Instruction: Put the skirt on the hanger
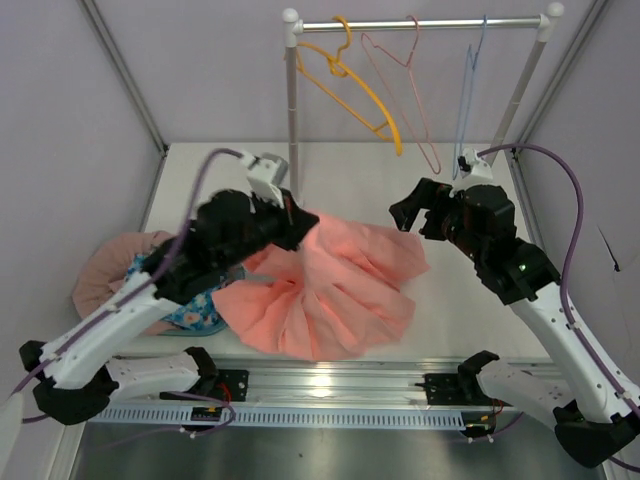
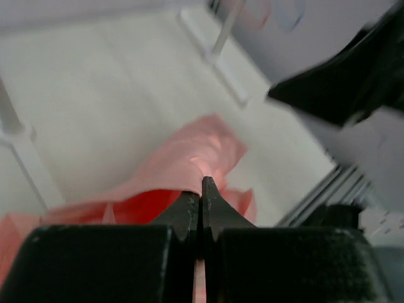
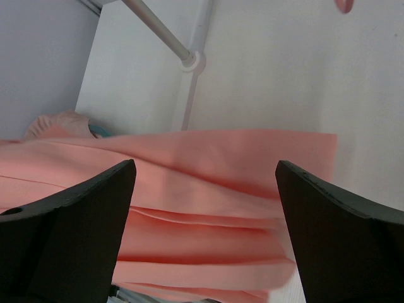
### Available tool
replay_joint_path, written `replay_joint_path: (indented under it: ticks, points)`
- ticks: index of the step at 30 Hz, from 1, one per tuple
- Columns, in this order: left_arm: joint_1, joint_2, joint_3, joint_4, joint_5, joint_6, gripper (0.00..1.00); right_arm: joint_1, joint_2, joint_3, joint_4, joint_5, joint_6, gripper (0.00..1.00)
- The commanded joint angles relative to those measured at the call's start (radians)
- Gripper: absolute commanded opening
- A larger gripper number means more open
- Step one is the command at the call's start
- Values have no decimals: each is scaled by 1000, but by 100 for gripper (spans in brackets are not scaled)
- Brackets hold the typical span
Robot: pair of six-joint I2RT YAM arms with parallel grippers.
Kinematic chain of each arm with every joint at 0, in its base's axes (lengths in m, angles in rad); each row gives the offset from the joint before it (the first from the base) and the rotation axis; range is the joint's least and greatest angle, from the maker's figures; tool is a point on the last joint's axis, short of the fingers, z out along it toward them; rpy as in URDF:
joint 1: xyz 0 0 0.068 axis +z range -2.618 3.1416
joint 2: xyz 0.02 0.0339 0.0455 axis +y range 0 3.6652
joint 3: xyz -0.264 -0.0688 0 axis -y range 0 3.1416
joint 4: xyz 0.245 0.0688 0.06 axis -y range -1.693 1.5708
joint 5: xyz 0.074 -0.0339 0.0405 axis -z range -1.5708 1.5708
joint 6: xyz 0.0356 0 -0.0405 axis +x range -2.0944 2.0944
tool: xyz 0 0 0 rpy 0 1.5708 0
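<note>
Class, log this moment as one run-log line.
left gripper: shut on pink skirt | right gripper: open, over skirt | skirt: held up, not hung

Left pincer (image 2: 202,189) closed, apparently pinching skirt (image 2: 189,164).

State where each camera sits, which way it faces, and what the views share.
Top external: above and behind, looking down on table, skirt and hangers; both arms show.
Left wrist: on that wrist, facing along the left gripper, shut on the skirt.
Right wrist: facing past the open right gripper onto the skirt.
Shared: all three show the skirt.
</note>
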Motion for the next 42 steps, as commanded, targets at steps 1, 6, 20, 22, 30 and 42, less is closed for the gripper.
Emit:
replay_joint_path:
  ticks: [1, 6, 20, 22, 30, 42]
  points:
    - [-43, 12, -344, 263, -39, -177, 0, -8, -33, -56, -18, -28, 0, 99]
    - [-172, 181, -549, 483, -39, -315, 0, -6, -61, -175, 11, -69, 37, 100]
    - [-270, 200, -585, 473, -125, -335, 57, 162, -145, -407, 16, 52, 166, 99]
    - [-258, 140, -576, 391, -147, -344, 60, 204, -138, -415, 30, 70, 178, 99]
    - [-232, -99, -614, -82, -429, -713, 57, 281, 48, -286, 131, -21, -3, 97]
    - [-249, -327, -844, -369, -401, -1317, 66, 408, 551, 88, 102, -130, -316, 96]
